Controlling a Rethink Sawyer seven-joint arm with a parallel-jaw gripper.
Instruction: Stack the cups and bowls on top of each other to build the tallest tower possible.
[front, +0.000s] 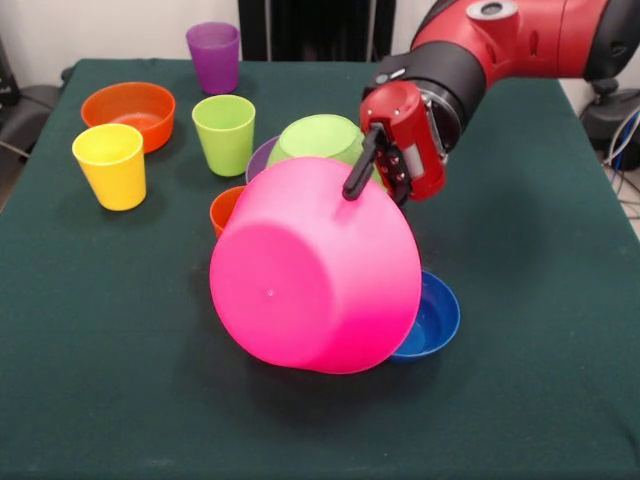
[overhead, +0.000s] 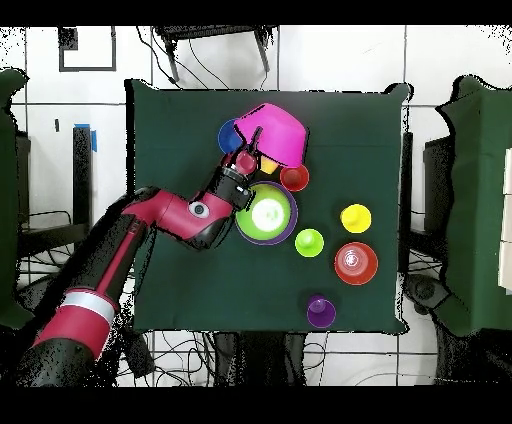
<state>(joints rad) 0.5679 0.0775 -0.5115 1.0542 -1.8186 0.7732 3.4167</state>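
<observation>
Gripper (front: 362, 170) closed on the rim of the pink bowl (front: 315, 275), one black finger (front: 360, 165) lying down over the bowl's outer wall. Bowl is tipped, its flat bottom turned toward the front camera, its mouth facing back toward the robot. Red and black arm (front: 480, 50) enters from the upper right of the front view and bends down to the bowl's upper edge. From overhead the gripper (overhead: 244, 165) sits at the bowl's rim, pink bowl (overhead: 272, 133) at the far middle of the green table (front: 540, 380).

Blue bowl (front: 435, 318) lies just beside the pink one, partly hidden under its lower right side; whether they touch, cannot tell. Orange-red cup (front: 225, 207) shows only as a sliver at the pink bowl's left edge. Behind the pink bowl, a lime green bowl (front: 318, 138) sits inside a purple bowl (front: 262, 157), clearer from overhead as a green disc ringed in purple.

Lime green cup (front: 224, 133) stands upright, mouth up, just left of that nested pair. Yellow cup (front: 110, 165) stands upright further left, near the orange bowl (front: 128, 113), which rests mouth up behind it. Purple cup (front: 214, 56) stands upright near the far edge of the table, well apart from the rest.
</observation>
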